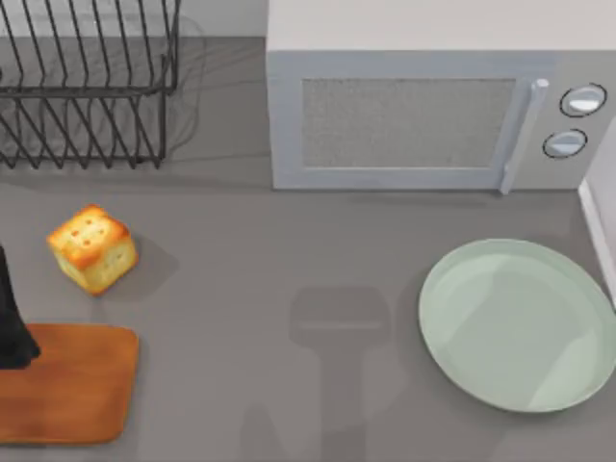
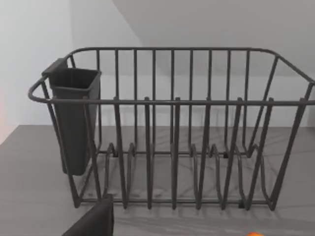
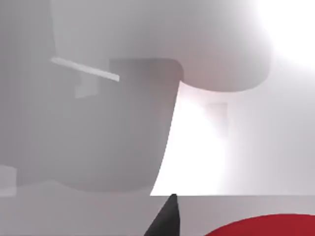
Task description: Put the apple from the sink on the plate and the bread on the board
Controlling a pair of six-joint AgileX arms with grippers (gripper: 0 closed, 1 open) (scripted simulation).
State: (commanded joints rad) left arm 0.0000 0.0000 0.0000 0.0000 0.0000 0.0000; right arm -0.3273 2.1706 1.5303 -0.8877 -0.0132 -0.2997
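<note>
Top view: golden-yellow bread cube (image 1: 92, 248) at 9 o'clock, above orange-brown wooden board (image 1: 72, 385); pale green round plate (image 1: 520, 322) at 4 o'clock, below grey microwave (image 1: 414, 120). Right wrist view: bright red apple (image 3: 266, 226) close below; grip state cannot be told.

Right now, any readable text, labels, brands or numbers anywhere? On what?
None readable.
microwave: two round knobs, no legible markings or brand.
bread: dark dots only, no print.
board, plate, dish rack: no print.
</note>
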